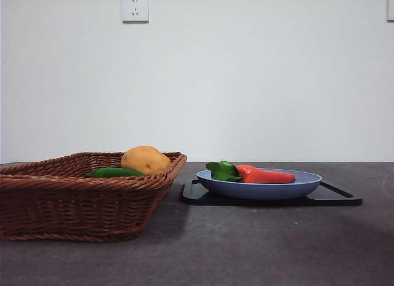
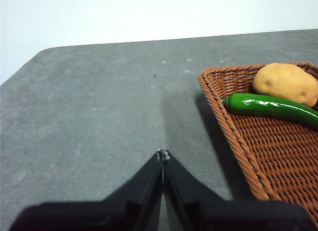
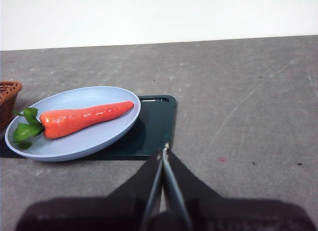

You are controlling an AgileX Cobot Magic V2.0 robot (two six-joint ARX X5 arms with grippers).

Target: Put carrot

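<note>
- Glossy orange-red toy carrot with green leaves (image 3: 82, 119) lies on its side in the shallow pale blue plate (image 3: 107, 136); leaf end overhangs the rim nearest the basket, tip points the other way.
- Plate sits on a dark flat board (image 3: 154, 126), which rests on the grey counter (image 3: 238, 92).
- Brown woven wicker basket (image 1: 74, 200) stands just beside the board; inside it, a round tan potato (image 1: 145, 159) touching a long dark green vegetable (image 1: 114, 172).
- Right claw (image 3: 164, 150): clenched, nothing held, above the counter near the board's edge, clear of the carrot.
- Left claw (image 2: 162, 154): clenched, empty, over bare counter just outside the basket wall.
- Judgement: no grasp begun; the destination is probably the basket, though the task line does not say.
- Risks: the glossy tapered body may squirt out of a pinch taken near the thin end. A clenched claw lowered without parting would shove the carrot or tip the plate. The light plate may slide on the board. On release the carrot could land on the potato and roll over the low rim.
</note>
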